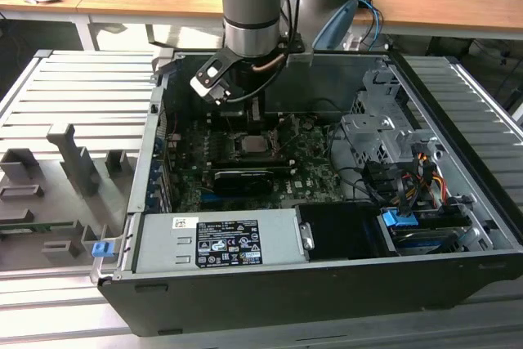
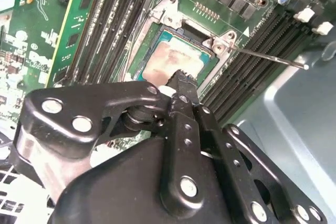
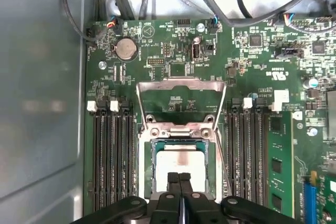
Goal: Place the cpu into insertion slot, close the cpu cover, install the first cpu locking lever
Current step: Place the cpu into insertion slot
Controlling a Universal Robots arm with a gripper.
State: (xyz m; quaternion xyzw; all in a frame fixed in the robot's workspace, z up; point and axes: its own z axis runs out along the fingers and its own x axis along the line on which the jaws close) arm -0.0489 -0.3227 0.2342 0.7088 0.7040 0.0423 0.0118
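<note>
We see a grey counter (image 1: 73,87) of ribbed metal slats in the exterior view. An open black computer case (image 1: 245,300) lies flat on it, filling the middle and the exterior view's right. On the exterior view's left, just beside the case, grey moulded blocks (image 1: 69,157) stand on the slats. A small blue piece (image 1: 100,248) sits at the case's near corner, perhaps clipped to the case rather than resting on the counter.
</note>
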